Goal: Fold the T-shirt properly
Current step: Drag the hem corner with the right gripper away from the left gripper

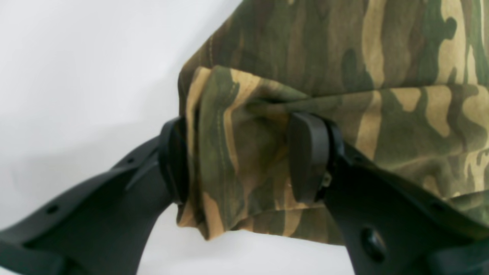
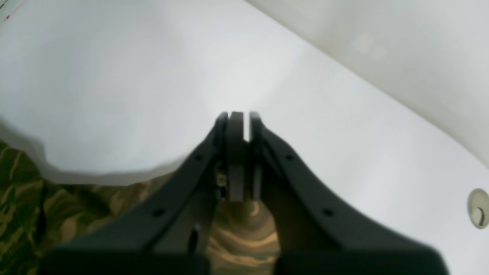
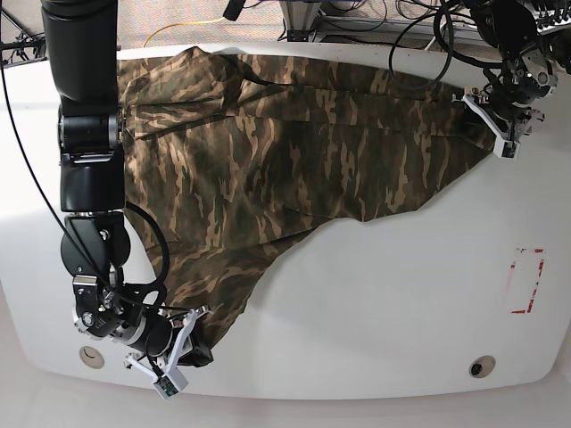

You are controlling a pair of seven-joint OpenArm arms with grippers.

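T-shirt [image 3: 294, 156] in camouflage print, olive green, dark brown and tan, lies spread and rumpled over the white tabletop [image 3: 393, 312]. Its patches run as uneven blotches, many of them stretched into streaks. In the base view the cloth covers much of the upper and middle tabletop, with long creases crossing its top part and one portion reaching down toward the near edge on that view's left. Its lower border runs in a wavy slant up toward the view's right.

The left end effector [image 1: 242, 160] is over the cloth's outer end, its two fingers apart, with a raised, crumpled fold showing between them. The left wrist view shows a line of stitching along this fold, and flatter layers of the same print around it. Whether the fingers touch the cloth, I cannot tell.

The right end effector [image 2: 244, 156] is at the portion near the tabletop's near edge. Its fingers are drawn together on a piece of the T-shirt, and the fabric below them bunches into soft curved folds. A round metal-coloured fitting [image 3: 483, 366] and red marks [image 3: 526, 281] show on the tabletop.
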